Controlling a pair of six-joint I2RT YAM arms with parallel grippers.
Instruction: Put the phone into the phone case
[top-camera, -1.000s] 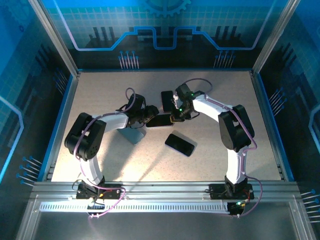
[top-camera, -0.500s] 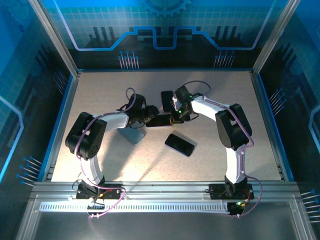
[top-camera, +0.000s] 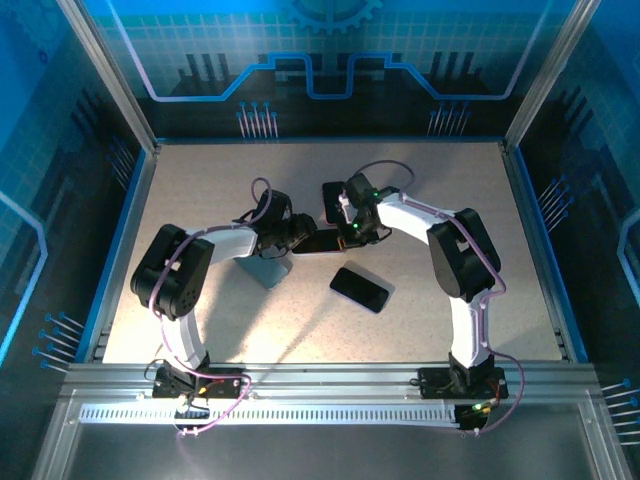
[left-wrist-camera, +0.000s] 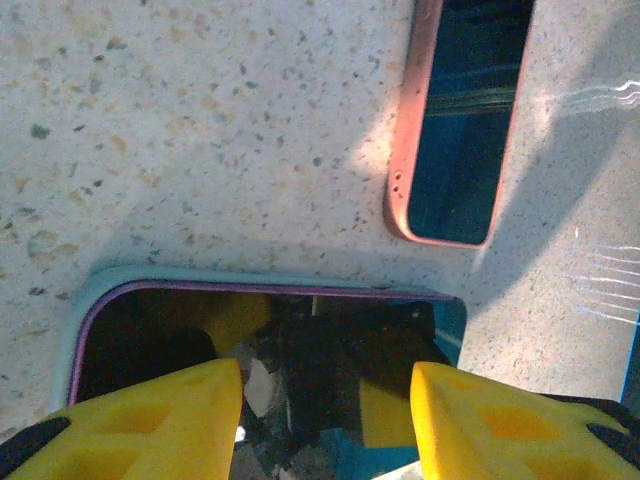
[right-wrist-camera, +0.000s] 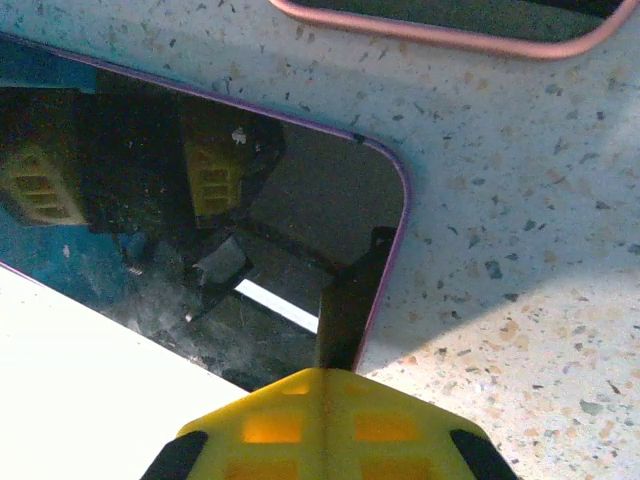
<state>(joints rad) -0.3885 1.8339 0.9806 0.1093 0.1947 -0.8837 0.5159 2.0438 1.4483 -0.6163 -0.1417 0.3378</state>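
A dark phone (top-camera: 322, 241) with a purple rim lies flat between both grippers at mid-table. A pale blue case rim (left-wrist-camera: 75, 320) shows around its end, hugging the purple edge. My left gripper (top-camera: 298, 234) is at the phone's left end. Its yellow fingers (left-wrist-camera: 150, 420) stand apart over the screen (left-wrist-camera: 300, 330), which mirrors them, and nothing is between them. My right gripper (top-camera: 352, 228) is at the right end. It is shut (right-wrist-camera: 328, 375), fingertips together at the phone's (right-wrist-camera: 150, 200) purple edge near a corner.
A second phone with a pink rim (top-camera: 333, 200) lies just beyond the grippers, close by (left-wrist-camera: 460, 120). Another dark phone (top-camera: 360, 288) lies nearer the bases, right of centre. A grey flat shape (top-camera: 266, 270) sits under the left forearm. Frame posts bound the speckled table (top-camera: 200, 190).
My right gripper has slid a little leftward along the phone's end, and its elbow followed. The left arm and the phone have stayed put.
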